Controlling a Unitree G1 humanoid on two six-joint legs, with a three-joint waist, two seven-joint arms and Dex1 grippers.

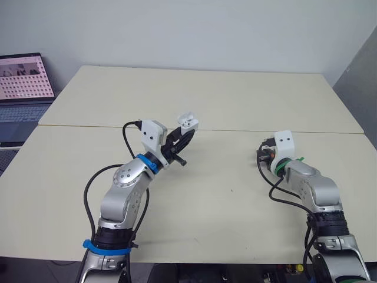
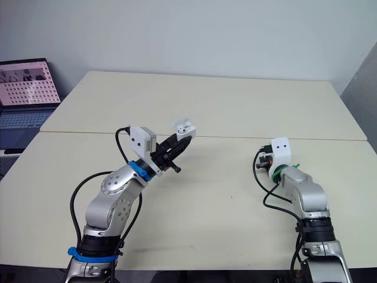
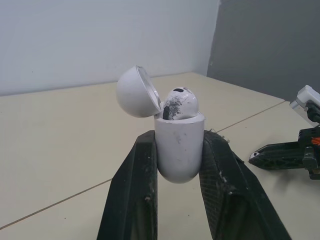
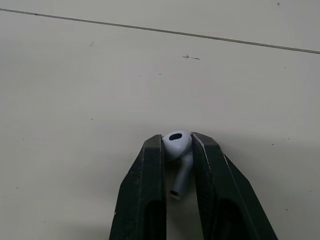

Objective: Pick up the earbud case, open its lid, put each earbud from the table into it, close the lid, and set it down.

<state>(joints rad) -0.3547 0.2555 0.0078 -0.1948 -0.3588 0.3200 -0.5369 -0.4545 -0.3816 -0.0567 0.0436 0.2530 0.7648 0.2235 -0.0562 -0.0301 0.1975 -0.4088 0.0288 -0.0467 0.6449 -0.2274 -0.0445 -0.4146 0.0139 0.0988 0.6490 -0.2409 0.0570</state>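
In the head views the fingers of the right gripper are largely hidden behind the white housing on its wrist, and what is held there is too small to make out; in the right wrist view a second earbud is seen pinched by its head between the two fingertips, its stem pointing back between the fingers. Whether this earbud is touching the bench or held just above it cannot be told. The left gripper is raised above the bench near its middle seam, well apart from the right gripper, and is clamped on the case, which is held upright at the fingertips. The sides of the case are partly covered by the fingers, while its rounded bottom is seen between them. The lid is swung open and tilted back to one side. A first earbud is seated in the case with only its head showing above the rim, the stem being hidden inside; dark smudges are seen on it. A laptop is cut off by the left edge.
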